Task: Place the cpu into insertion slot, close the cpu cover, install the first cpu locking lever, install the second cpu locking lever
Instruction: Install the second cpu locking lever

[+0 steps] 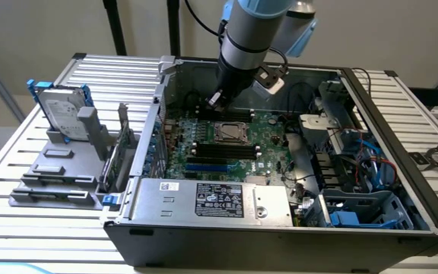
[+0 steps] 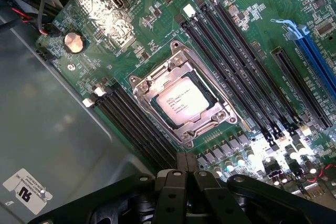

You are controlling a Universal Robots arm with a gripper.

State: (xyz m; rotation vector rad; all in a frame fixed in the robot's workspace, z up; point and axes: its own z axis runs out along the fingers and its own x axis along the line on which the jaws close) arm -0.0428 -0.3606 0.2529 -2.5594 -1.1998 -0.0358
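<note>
The cpu [image 2: 181,102] lies flat in the insertion slot [image 1: 230,132] on the green motherboard [image 2: 252,19], its silvery top with printed text showing. The cpu cover [image 2: 152,80], a bright metal frame, lies down around it, with the chip in its window. Thin metal levers run along the frame's sides; I cannot tell whether they are latched. My gripper [image 2: 186,163] hangs above the board just beside the socket, shut with nothing between its black fingers. In the exterior view the gripper [image 1: 214,101] sits inside the open computer case, just behind the socket.
Long black memory slots [image 2: 236,61] flank the socket on both sides. The silver power supply box [image 1: 211,201] fills the case's front. A hard drive [image 1: 61,111] stands on a grey rack at the exterior view's left. Blue drive cages and cables [image 1: 356,211] crowd the right side.
</note>
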